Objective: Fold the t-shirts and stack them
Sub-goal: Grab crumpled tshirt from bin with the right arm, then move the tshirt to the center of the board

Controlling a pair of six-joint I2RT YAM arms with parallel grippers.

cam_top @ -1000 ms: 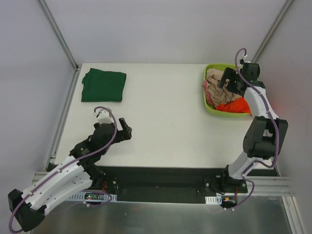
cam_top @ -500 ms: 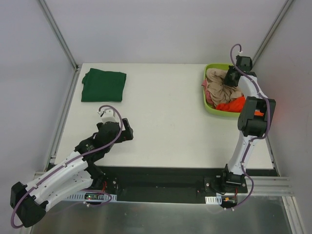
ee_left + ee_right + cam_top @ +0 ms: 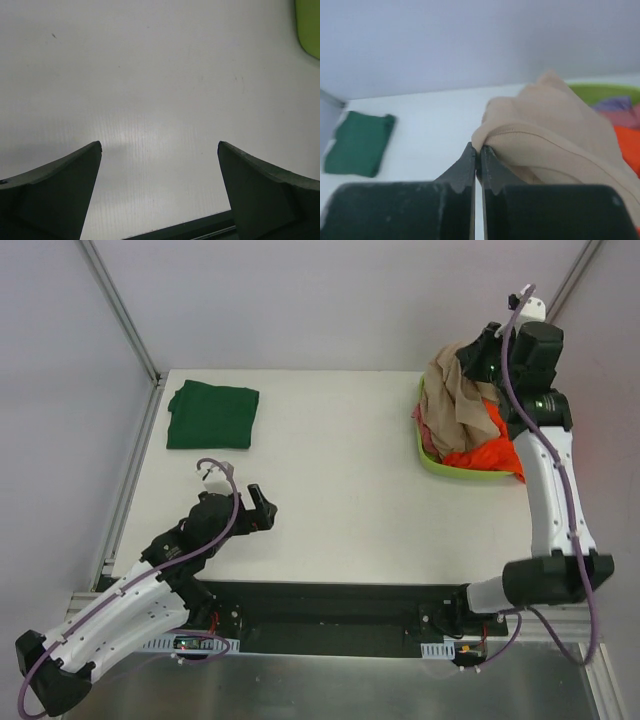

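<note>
The right gripper (image 3: 476, 150) is pinched tight on a fold of the beige-tan t-shirt (image 3: 455, 400). It holds the cloth above the lime-green basket (image 3: 440, 464), likely to draw it free of the orange t-shirt (image 3: 487, 454) beneath. Well left of the basket, the left gripper (image 3: 262, 508) hangs wide apart and empty over the table (image 3: 350, 470), probably waiting to help spread the cloth. The folded dark green t-shirt (image 3: 212, 415) lies far left of the basket and looks like the start of the stack. Only the right wrist view shows the jaws meeting on the hem, and a lilac t-shirt (image 3: 615, 104). Only the overhead view shows how the cloth drapes.

Bare table (image 3: 340, 470) between green shirt (image 3: 212, 415) and basket (image 3: 445, 466)
</note>
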